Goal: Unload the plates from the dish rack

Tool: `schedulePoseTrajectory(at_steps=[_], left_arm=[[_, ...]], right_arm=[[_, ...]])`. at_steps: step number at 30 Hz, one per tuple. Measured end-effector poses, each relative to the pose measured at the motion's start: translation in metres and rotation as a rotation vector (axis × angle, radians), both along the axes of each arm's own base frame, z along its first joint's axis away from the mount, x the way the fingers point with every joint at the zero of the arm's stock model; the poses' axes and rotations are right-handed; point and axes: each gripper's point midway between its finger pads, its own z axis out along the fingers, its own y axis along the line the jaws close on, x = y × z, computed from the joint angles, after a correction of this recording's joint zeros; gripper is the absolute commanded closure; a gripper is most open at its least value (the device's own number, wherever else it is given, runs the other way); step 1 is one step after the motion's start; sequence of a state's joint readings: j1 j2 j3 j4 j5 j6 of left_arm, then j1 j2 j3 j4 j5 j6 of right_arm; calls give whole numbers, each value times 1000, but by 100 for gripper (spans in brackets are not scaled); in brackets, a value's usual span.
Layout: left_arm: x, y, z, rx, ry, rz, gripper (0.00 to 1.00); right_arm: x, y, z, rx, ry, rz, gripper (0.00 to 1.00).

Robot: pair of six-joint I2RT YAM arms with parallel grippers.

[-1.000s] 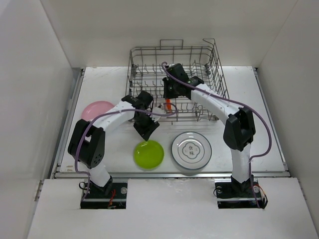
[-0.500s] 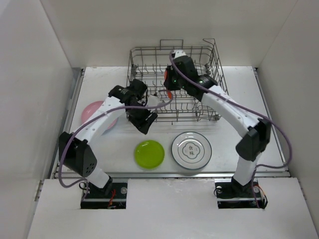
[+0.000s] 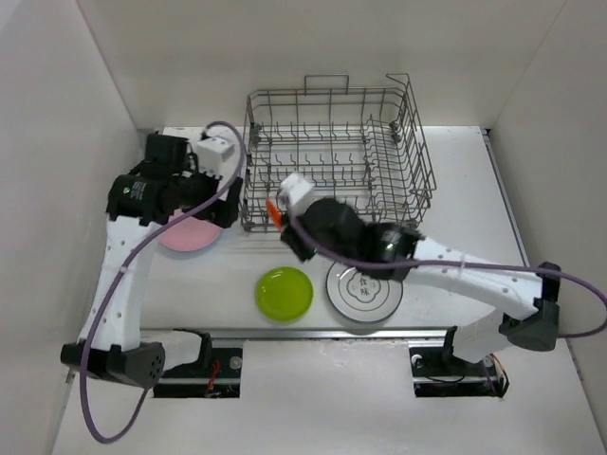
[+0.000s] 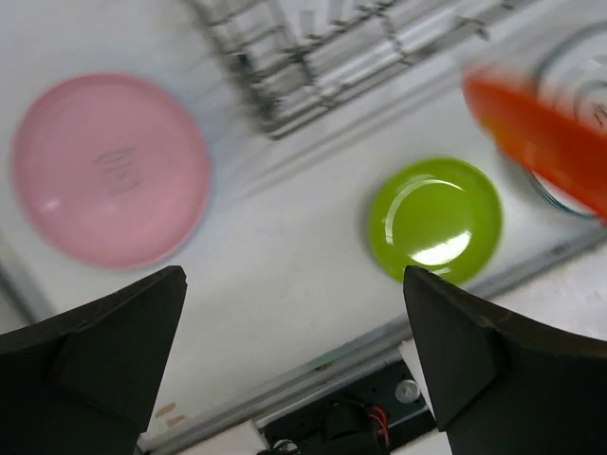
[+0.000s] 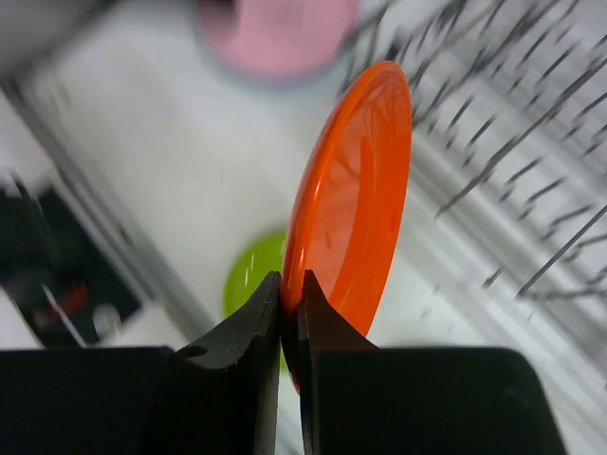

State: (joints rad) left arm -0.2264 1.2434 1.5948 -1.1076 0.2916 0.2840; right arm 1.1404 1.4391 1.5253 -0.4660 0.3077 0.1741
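One orange plate [image 5: 353, 180] hangs outside the dish rack [image 3: 332, 156], in the right tool [image 5: 289, 284].

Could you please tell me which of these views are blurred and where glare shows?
Left wrist: motion-smeared dish rack and orange plate, a glare patch on the lime green plate. Right wrist: background blurred, the orange plate fairly sharp. Top external: right arm motion-blurred, the rest sharp, evenly lit.
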Motion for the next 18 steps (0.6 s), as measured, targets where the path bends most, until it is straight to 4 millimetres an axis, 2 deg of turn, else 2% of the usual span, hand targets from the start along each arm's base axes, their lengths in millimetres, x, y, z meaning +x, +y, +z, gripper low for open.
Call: schedulePoseTrajectory(at_steps=[2,4,7,9,12,15,18], left_arm=[[3,29,9,14,-56,133,0],[-2,53,14,31,-92,251,0],[-15,76,15,37,-119,370,0],[-23,91,12,43,-124,452,0],[-32,113,4,70,-113,571,0],[-33,116,1,72,-104,591,0],[-34,117,2,72,-107,599,0]], right_arm=[[-35,15,-52,-137,54,76,100],[-60,19,-97,-281,89,107,100],[-77,18,-139,-421,93,85,100],[-76,17,-154,-471,75,34,99],[-59,18,-177,-555,38,-73,96],[-48,27,-197,-631,21,-124,93],[-50,36,-217,-682,10,-130,92]])
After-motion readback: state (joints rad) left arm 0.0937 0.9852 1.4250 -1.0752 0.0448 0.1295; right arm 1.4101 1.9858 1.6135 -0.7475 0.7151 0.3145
